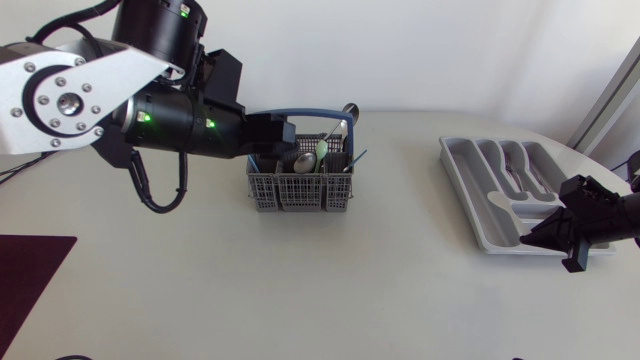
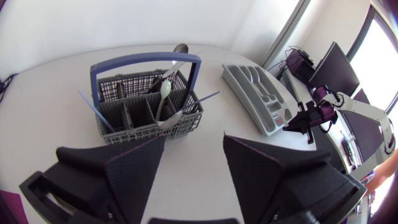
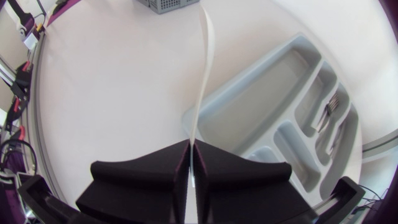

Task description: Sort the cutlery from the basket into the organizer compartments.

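The grey cutlery basket stands mid-table with a blue handle; a metal spoon, a pale spoon and thin blue sticks poke out of it. My left gripper hovers in front of it, above its near side. In the left wrist view this gripper is open and empty, with the basket ahead of it. The grey organizer lies at the right, with forks in one slot. My right gripper is shut on a thin white piece of cutlery, held beside the organizer near its front corner.
A dark maroon mat lies at the table's front left corner. Between basket and organizer the white tabletop is bare. My right arm shows beyond the organizer in the left wrist view.
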